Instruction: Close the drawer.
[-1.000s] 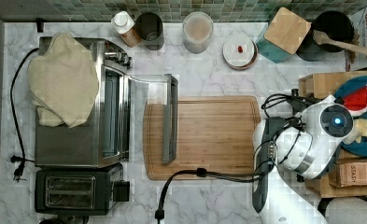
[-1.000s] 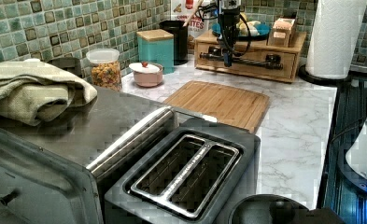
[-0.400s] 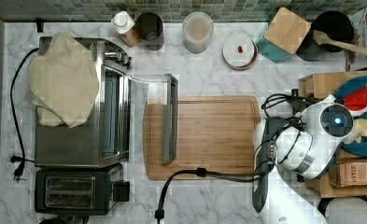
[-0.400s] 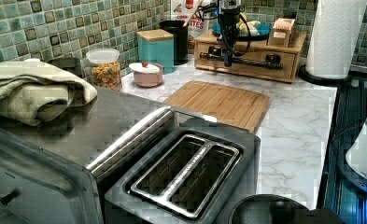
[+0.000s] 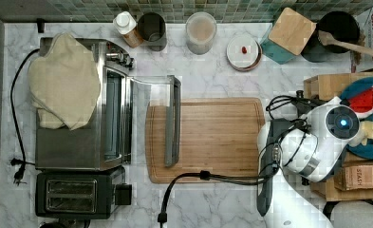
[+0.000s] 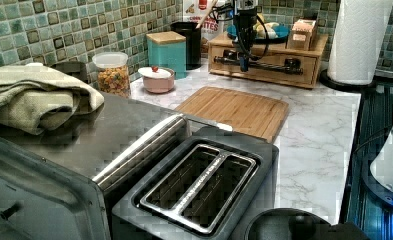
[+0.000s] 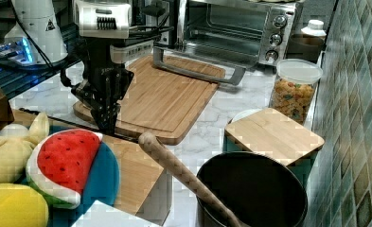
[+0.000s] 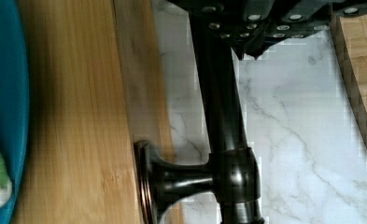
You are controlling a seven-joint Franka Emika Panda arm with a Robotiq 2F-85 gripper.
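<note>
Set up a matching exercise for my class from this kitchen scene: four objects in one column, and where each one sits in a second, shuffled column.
Column one
1. beige towel
2. wooden spoon
3. watermelon toy
4. cutting board

Column two
A. on the blue plate
B. flat on the marble counter
C. draped over the toaster oven
D. leaning in the black pot

Pairs: 1-C, 2-D, 3-A, 4-B
</note>
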